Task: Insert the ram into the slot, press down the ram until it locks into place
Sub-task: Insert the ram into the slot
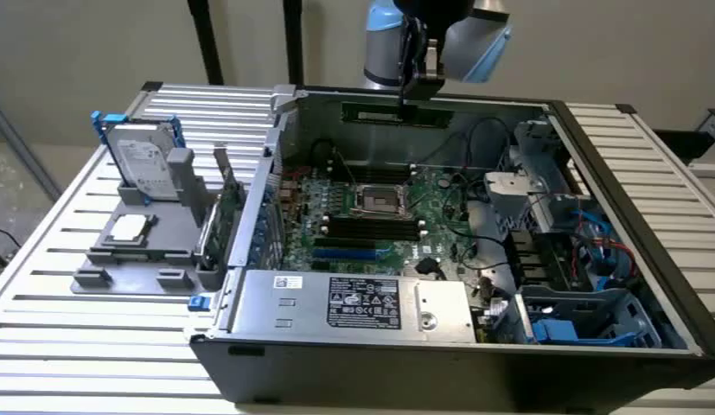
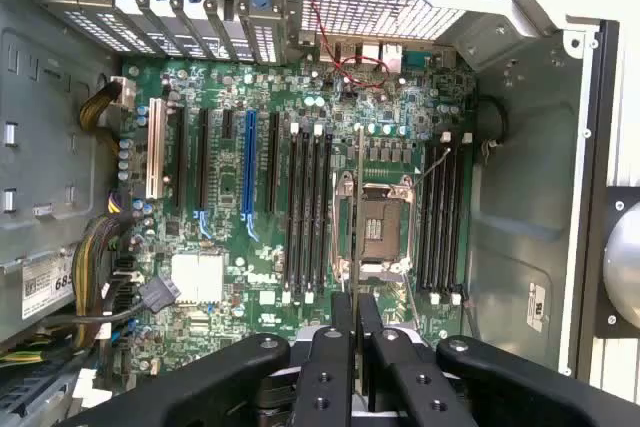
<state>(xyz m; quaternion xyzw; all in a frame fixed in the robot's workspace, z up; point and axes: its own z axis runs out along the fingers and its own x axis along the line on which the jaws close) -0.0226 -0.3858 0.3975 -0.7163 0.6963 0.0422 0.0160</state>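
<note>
Left of the processor socket [image 1: 378, 201] in the exterior view, a grey holder [image 1: 132, 251] carrying a hard drive [image 1: 143, 164] sits on the slatted desk [image 1: 57, 285], outside the open computer case [image 1: 450, 361]. The slot [image 1: 360, 226] is among the parallel black ones just beside the socket. Over the inside of the case, near the socket, the fingers [image 2: 333, 357] are clamped on the ram [image 1: 380, 113], holding it level and clear of the board.

Pale ribbed metal table [image 1: 57, 285], matt dark grey sheet-metal case [image 1: 334, 380], green lacquered motherboard [image 2: 265, 312] with black plastic slots [image 2: 305, 212], thin dull dark ram [image 1: 398, 113], matt black gripper [image 2: 356, 305], bare silver metal power supply [image 1: 277, 303] at six o'clock, matt grey plastic stand [image 1: 132, 251] at nine o'clock.
</note>
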